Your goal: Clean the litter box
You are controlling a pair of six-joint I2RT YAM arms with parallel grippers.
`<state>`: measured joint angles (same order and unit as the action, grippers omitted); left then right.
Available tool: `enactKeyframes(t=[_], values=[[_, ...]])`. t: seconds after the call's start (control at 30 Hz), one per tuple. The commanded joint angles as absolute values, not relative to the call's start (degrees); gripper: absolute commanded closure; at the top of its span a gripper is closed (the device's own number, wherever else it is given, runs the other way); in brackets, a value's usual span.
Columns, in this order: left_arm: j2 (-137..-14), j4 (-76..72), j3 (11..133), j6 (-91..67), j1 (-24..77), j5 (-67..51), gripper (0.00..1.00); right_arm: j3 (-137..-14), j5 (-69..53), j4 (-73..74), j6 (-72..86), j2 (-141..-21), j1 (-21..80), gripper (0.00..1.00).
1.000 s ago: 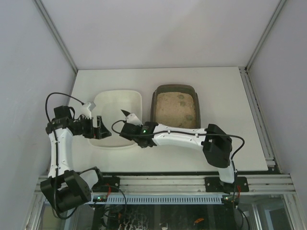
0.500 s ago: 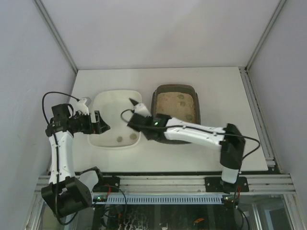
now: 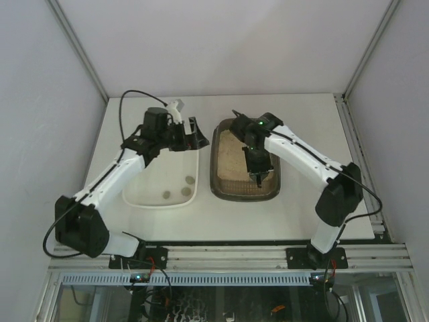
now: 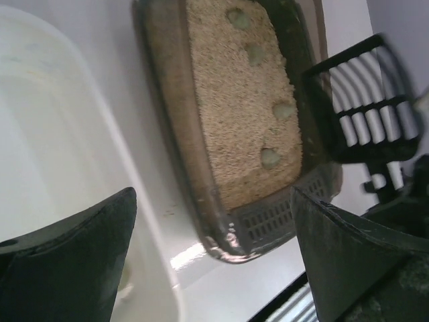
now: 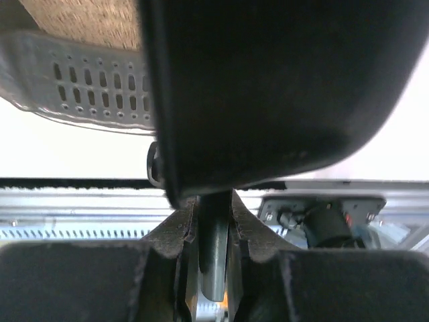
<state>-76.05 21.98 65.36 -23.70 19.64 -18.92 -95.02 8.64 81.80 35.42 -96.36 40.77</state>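
While the left gripper (image 3: 198, 133) hangs spread wide with nothing between its fingers (image 4: 74, 268), above the far right corner of the white tray (image 3: 171, 171), the right gripper (image 5: 213, 225) is clamped tight on the thin handle of a dark slotted scoop (image 4: 365, 107). The box (image 3: 215, 171) sits on the table (image 3: 315, 121) just right of the tray, close to it but apart, its long side running away from the arms and beige litter inside. The right gripper is over the box and points toward the near end, where the rim is slotted. Four greyish clumps (image 4: 270, 157) lie in the litter along one side. Three small lumps (image 3: 186, 192) lie in the near right part of the tray. From the right wrist the scoop's dark back fills most of the view, so whether it carries anything cannot be told
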Motion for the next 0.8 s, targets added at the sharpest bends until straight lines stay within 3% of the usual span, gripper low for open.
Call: enactKeyframes(t=[0.0,0.17,0.77], values=[[-82.15,16.18,71.41,-34.59,24.46,-16.5,0.0,-99.63,-0.32,91.67,38.19,-100.85,39.87,1.0],[-87.09,14.59,71.84,-40.35,24.96,-18.99,0.0,-97.7,-7.21,91.66,40.89,-103.48,34.83,1.0],[-82.73,12.45,64.54,-35.64,24.96,-18.45,0.0,-95.1,5.73,91.76,44.74,-108.69,32.48,1.0]])
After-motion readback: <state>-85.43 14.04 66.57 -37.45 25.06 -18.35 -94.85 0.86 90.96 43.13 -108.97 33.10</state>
